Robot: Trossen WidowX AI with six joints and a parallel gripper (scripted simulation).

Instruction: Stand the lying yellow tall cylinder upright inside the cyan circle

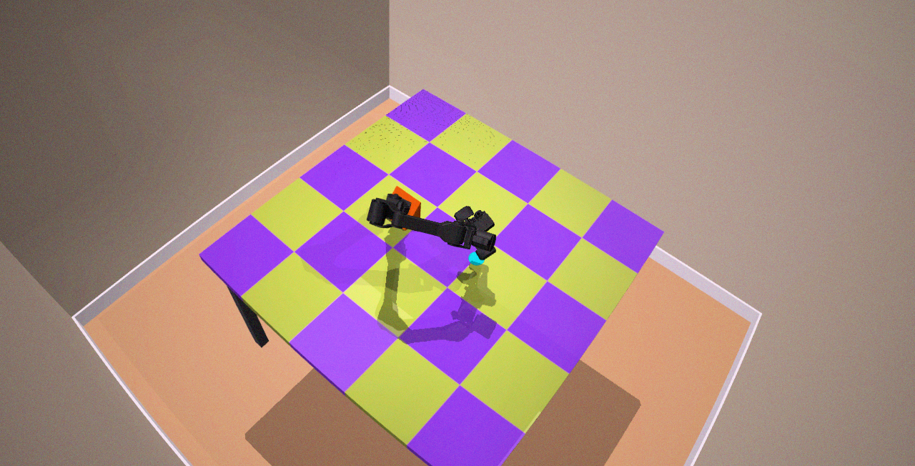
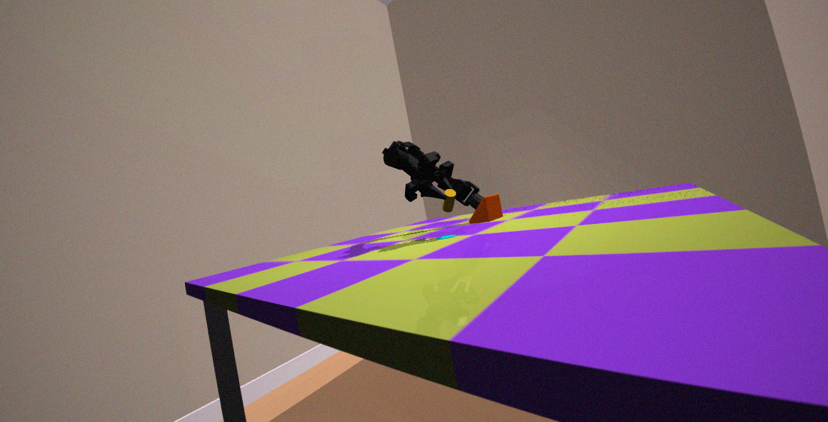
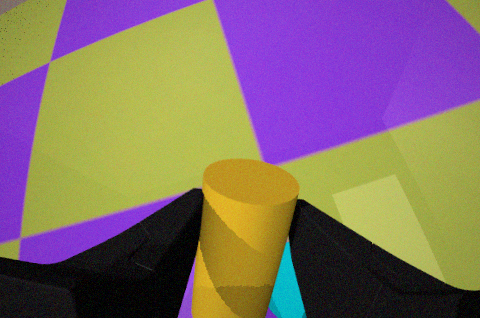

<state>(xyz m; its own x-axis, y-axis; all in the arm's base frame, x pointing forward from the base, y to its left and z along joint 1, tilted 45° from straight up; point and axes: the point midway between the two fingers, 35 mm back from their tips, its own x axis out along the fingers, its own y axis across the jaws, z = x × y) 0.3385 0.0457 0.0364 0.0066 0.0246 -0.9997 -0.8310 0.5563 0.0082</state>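
Observation:
The yellow tall cylinder is held in the air between the fingertips, nearly upright with a slight tilt in the exterior view. My gripper is shut on it, one black finger on each side. In the top view the arm hides the cylinder. The cyan circle lies flat on the table below the cylinder; the gripper hides part of it in the top view, and the cylinder and right finger hide part of it in the wrist view.
An orange wedge-like block stands by the arm's base end, partly covered by the arm in the top view. The checkered table is purple and yellow-green, and the arm's shadow falls across it.

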